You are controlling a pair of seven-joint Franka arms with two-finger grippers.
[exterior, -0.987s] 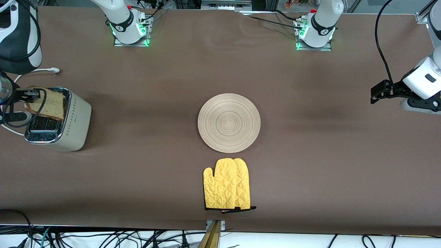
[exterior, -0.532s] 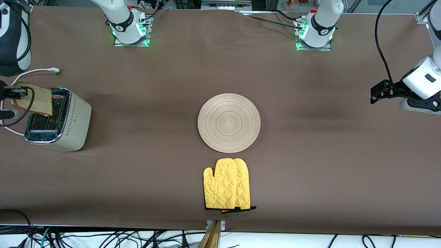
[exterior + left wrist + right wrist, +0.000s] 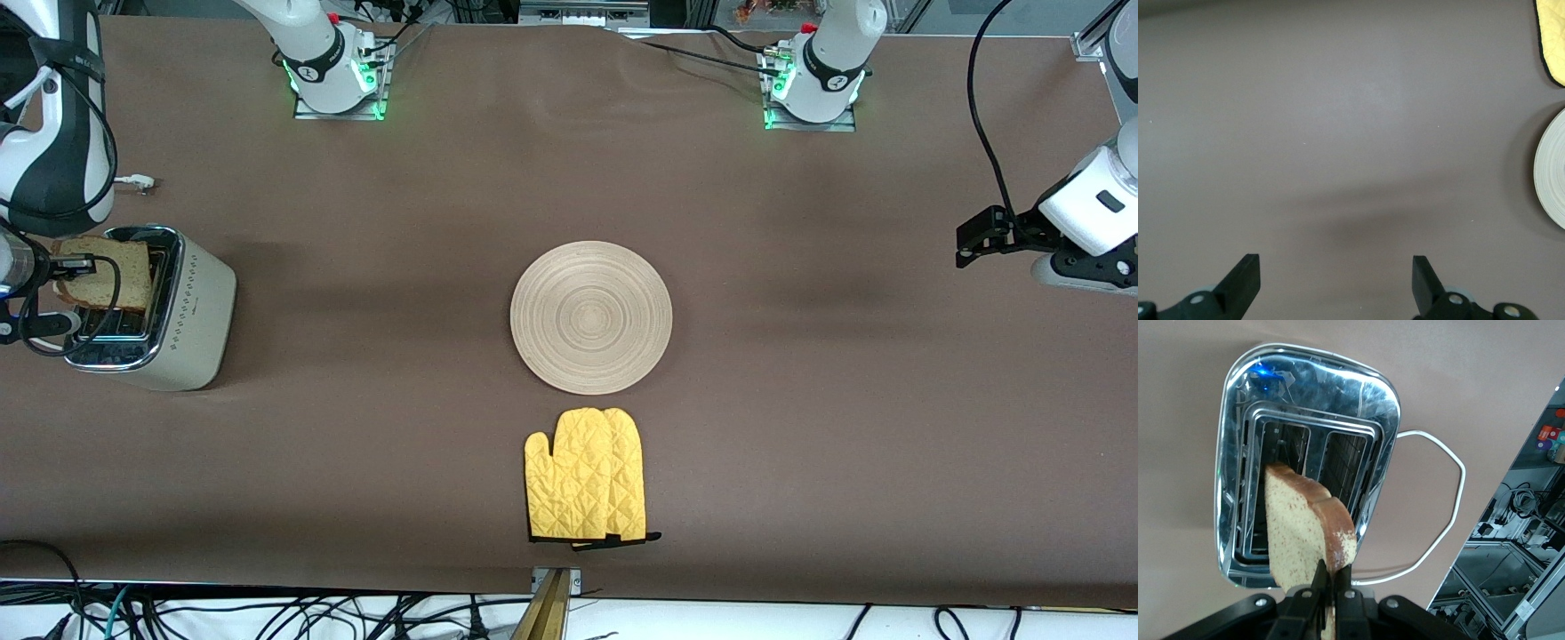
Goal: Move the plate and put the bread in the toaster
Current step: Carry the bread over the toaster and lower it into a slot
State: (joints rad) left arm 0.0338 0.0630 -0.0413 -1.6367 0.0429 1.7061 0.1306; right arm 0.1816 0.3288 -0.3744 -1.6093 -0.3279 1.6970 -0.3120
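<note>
- Front view: toaster (image 3: pixel 169 311) sits at the right arm's end of the table, chrome top up, white cord (image 3: pixel 133 182) lying on the table just past it toward the robot bases.
- Right gripper (image 3: pixel 71 264) is over the toaster top, jaws clenched on the bread (image 3: pixel 107 283); the slice is held edge-up above the slots, not down in a slot.
- Plate (image 3: pixel 591 317) lies flat near the table's middle, well apart from the toaster, nothing on it.
- Yellow oven mitt (image 3: pixel 585 476) lies flat, nearer the front camera than the plate, just beside it, not touching.
- Left gripper (image 3: pixel 973 238) hangs over bare table (image 3: pixel 845 427) at the left arm's end, well apart from the plate; left arm waits.
- Left wrist view: left gripper (image 3: pixel 1336 280) jaws released, spread wide, nothing between the fingers (image 3: pixel 1245 277). Brown table (image 3: pixel 1338 133) below. An edge of the plate (image 3: pixel 1551 177) and a corner of the mitt (image 3: pixel 1553 40) show at the frame border.
- Right wrist view: right gripper (image 3: pixel 1328 587) pinches the bread (image 3: pixel 1301 540) by its crust edge, fingers tight together. Slice hangs upright, tilted a bit, over the toaster (image 3: pixel 1305 393) opening; both slots show under it. Which slot it lines up with, can't tell for sure. Cord (image 3: pixel 1431 513) loops on the table beside the toaster.
</note>
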